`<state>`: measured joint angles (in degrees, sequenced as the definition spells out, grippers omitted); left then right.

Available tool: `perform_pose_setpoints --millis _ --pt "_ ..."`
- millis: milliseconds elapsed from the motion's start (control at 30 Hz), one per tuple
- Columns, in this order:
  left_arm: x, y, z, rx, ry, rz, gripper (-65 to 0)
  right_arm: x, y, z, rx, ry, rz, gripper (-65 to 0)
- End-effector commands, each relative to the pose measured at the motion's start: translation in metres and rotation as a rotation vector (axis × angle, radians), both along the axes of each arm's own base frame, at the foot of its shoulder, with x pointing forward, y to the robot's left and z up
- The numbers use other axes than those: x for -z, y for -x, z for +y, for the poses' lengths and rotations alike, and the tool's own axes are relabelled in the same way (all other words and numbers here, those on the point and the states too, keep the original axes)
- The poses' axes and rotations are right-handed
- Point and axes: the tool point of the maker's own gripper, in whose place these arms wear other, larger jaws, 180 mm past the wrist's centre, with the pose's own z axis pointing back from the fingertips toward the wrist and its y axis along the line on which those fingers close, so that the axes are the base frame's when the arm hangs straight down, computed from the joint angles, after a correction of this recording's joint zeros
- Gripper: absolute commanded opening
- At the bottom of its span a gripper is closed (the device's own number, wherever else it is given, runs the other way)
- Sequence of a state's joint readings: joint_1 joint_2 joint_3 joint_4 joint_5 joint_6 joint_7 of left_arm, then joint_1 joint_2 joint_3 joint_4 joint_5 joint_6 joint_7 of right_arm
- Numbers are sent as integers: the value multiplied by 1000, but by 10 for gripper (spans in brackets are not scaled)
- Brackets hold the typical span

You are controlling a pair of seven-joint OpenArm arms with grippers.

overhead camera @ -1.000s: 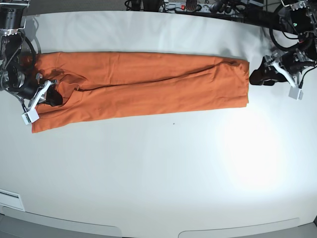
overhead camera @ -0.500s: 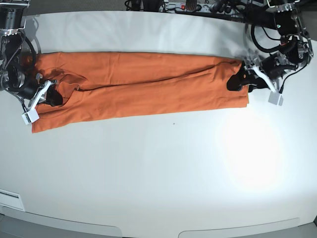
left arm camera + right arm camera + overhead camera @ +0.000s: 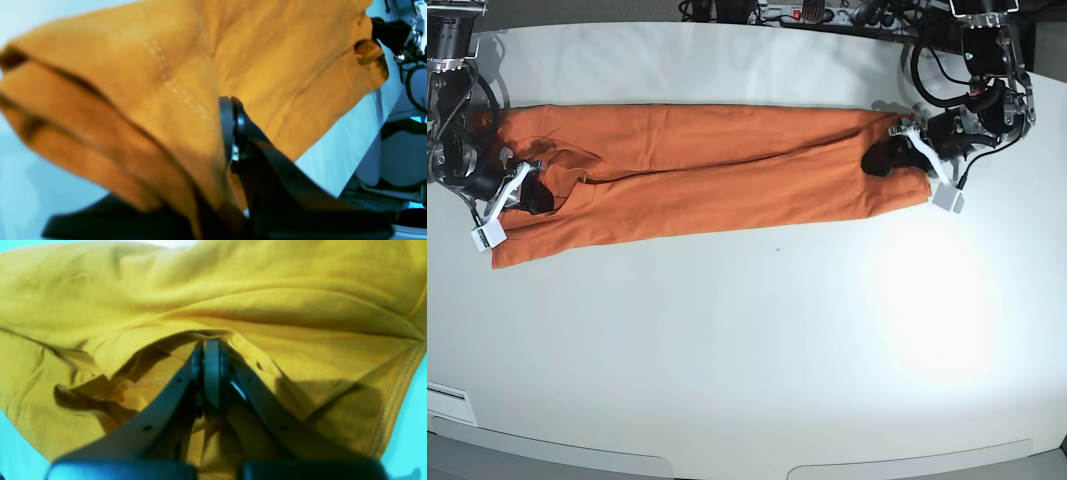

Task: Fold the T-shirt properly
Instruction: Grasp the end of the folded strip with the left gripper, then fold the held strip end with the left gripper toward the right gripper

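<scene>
Base view shows the T-shirt folded into a long orange band across the far part of the white table. At its one end the right gripper is clenched on the cloth. At the other end the left gripper pinches the hem layers.

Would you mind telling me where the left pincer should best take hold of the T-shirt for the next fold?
Probably at the short end edge of the T-shirt nearest the left pincer, coming in from beyond that end, low over the table. The shirt lies as a long flat band, so its stacked layers meet at that edge and can be pinched together. The right pincer mirrors this at the other end.
</scene>
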<state>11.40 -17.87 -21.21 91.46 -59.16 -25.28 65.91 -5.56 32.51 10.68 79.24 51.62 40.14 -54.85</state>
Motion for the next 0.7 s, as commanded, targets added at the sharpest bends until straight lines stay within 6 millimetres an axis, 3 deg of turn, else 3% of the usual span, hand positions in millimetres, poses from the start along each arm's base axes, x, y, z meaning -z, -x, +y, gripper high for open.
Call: perform_pose_setpoints --millis 0,133,333,667 --pt "-4 -3 12 -3 -40 -3 -650 10 13 -11 -24 76 73 -650" --pt "-29 -13 13 13 34 -86 -650 10 13 -12 -24 77 74 -650" --pt "-76 -4 -18 181 263 -224 -650 10 13 -12 -24 77 74 -650" --pt "-85 -3 -51 195 341 -291 -650 10 13 -12 -24 77 74 -650"
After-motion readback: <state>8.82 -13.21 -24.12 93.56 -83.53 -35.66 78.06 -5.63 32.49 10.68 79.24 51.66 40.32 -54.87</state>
